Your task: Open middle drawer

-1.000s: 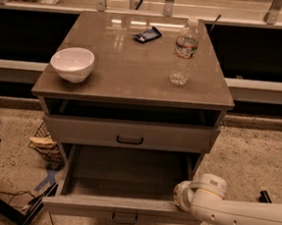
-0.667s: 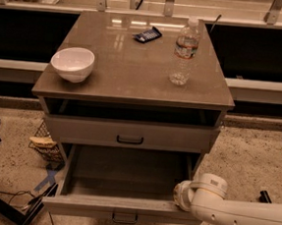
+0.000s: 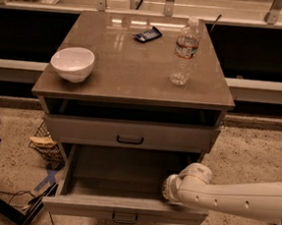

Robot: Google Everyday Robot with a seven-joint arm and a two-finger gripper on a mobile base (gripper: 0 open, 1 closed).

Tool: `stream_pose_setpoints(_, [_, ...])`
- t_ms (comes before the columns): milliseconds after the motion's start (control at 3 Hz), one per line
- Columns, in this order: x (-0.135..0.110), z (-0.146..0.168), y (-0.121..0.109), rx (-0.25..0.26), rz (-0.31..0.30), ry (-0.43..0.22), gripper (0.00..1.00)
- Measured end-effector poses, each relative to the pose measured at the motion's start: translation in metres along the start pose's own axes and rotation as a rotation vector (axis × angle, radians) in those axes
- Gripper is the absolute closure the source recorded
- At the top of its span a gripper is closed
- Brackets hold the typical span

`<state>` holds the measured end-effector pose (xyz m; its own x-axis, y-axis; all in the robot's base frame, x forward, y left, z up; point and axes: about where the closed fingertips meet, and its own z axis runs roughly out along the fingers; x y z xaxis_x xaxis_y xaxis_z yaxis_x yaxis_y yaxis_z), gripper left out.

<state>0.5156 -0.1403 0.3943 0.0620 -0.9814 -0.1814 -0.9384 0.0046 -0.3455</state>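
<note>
1. The middle drawer [image 3: 88, 206] stands open at 6 o'clock in the view, drawn well forward of the cabinet [image 3: 49, 89]. Its pale inside is bare.
2. Its small black handle [image 3: 124, 216] sits at the centre of the front panel, near the bottom edge of the view.
3. The gripper [image 3: 168, 190] is at the drawer's 3 o'clock end, just inside the front panel at the right corner. Whether it is open or closed cannot be told.
4. The white arm [image 3: 232, 196] reaches in from 3 o'clock, roughly level.
5. The upper drawer [image 3: 80, 128] lies directly above, with a dark gap over its front.
6. On the cabinet top, a white bowl [image 3: 72, 64] rests toward 9 o'clock. A clear water bottle [image 3: 184, 51] stands upright toward 2 o'clock, and a dark packet [image 3: 148, 34] lies near 12 o'clock.
7. A wire basket [image 3: 44, 143] sits on the floor at the cabinet's 8 o'clock side.
</note>
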Motion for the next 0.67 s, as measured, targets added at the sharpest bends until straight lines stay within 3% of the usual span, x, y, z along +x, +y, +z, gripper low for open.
stream_pose_setpoints(667, [0.006, 0.007, 0.046, -0.069, 0.097, -0.039, 1.0])
